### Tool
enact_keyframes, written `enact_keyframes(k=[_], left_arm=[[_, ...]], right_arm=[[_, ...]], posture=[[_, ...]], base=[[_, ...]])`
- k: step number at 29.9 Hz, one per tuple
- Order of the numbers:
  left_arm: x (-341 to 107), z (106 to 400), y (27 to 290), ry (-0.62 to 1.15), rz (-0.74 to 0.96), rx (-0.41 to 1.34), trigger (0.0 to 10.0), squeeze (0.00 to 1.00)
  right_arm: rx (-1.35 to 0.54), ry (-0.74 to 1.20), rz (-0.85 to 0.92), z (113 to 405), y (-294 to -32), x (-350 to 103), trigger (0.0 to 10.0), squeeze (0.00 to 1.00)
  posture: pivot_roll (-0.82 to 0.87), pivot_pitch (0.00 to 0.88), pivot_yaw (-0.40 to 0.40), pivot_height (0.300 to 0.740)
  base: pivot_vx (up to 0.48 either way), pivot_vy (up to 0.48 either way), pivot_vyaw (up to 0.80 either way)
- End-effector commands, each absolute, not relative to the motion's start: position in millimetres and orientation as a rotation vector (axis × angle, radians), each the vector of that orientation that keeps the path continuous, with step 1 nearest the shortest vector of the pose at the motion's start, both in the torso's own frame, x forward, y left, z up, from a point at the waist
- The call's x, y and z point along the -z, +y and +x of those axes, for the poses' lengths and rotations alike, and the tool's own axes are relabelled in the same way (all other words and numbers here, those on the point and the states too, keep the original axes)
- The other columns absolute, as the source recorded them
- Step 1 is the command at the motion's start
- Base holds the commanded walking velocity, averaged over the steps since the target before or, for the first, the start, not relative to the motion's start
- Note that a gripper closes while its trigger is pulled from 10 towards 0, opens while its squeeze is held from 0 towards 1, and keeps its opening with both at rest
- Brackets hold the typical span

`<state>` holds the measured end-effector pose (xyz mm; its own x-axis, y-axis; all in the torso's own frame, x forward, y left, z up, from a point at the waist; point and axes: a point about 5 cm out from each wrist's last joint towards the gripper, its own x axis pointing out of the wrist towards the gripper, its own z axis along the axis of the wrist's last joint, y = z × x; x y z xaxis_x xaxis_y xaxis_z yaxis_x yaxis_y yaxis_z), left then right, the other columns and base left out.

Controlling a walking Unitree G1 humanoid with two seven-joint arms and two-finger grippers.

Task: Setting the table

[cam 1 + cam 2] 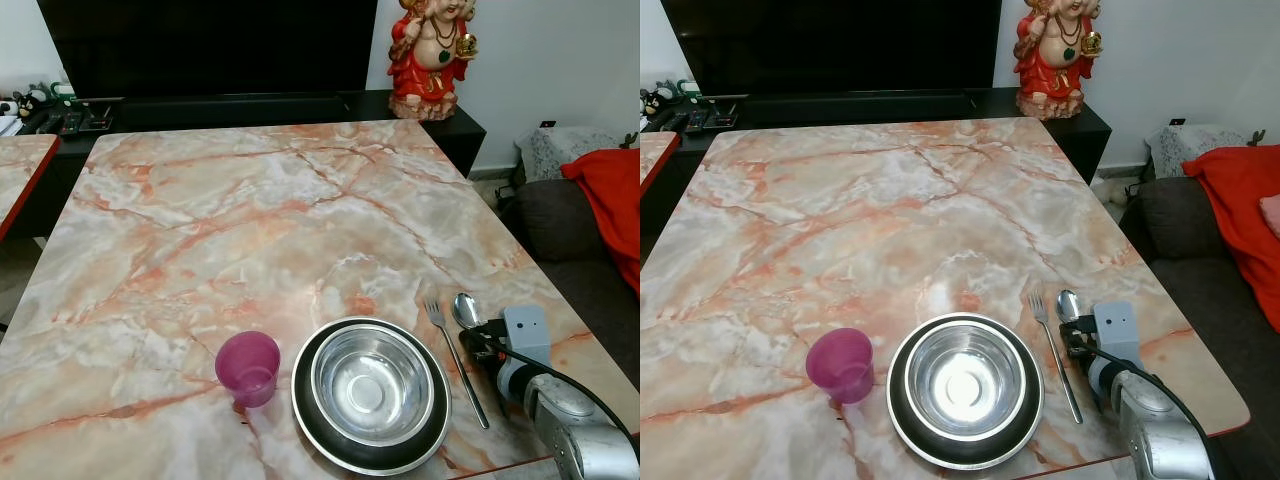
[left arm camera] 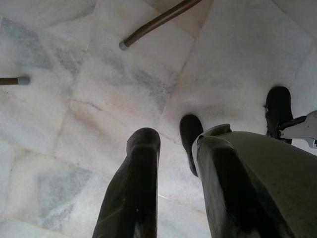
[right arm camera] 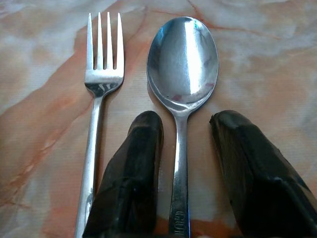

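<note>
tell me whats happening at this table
The robot is setting a place on the marble table. A steel bowl sits on a dark plate, with a pink cup to its left and a fork to its right. The right gripper is open, its fingers either side of the spoon handle. The left arm hangs idle.

The spoon (image 3: 182,94) bears stamped letters low on its handle, cut off at the picture's edge and not readable. No other writing.
</note>
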<state>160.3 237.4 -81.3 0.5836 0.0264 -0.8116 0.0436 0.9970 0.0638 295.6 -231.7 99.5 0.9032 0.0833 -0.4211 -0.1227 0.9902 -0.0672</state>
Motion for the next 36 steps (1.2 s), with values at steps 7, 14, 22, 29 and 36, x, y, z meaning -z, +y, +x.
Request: enact_keyframes(k=[7,14,22,29,36], left_arm=[[84,157,235,0.969,0.081,0.021,10.0,0.00],[84,158,235,0.969,0.080,0.022,10.0,0.00],[83,158,236,0.969,0.086,0.019,10.0,0.00],[82,159,240,0.968,0.096,0.010,10.0,0.00],[81,156,245,0.975,0.108,0.001,10.0,0.00]], right_arm=[[-0.104,0.371,-0.091,299,-230,-111,10.0,0.00],[-0.083,0.322,-0.098,303,-233,-123,10.0,0.00],[0.077,0.093,-0.126,312,-247,-158,10.0,0.00],[0.095,-0.069,-0.129,312,-248,-183,10.0,0.00],[0.133,-0.201,-0.126,310,-246,-198,10.0,0.00]], posture=[[0.00,0.118,-0.030,0.740],[0.00,0.117,-0.030,0.740],[0.00,0.107,-0.025,0.740],[0.00,0.099,-0.016,0.740],[0.01,0.079,-0.004,0.740]], base=[[0.000,0.000,0.00],[0.000,0.000,0.00],[0.000,0.000,0.00],[0.000,0.000,0.00],[0.000,0.000,0.50]])
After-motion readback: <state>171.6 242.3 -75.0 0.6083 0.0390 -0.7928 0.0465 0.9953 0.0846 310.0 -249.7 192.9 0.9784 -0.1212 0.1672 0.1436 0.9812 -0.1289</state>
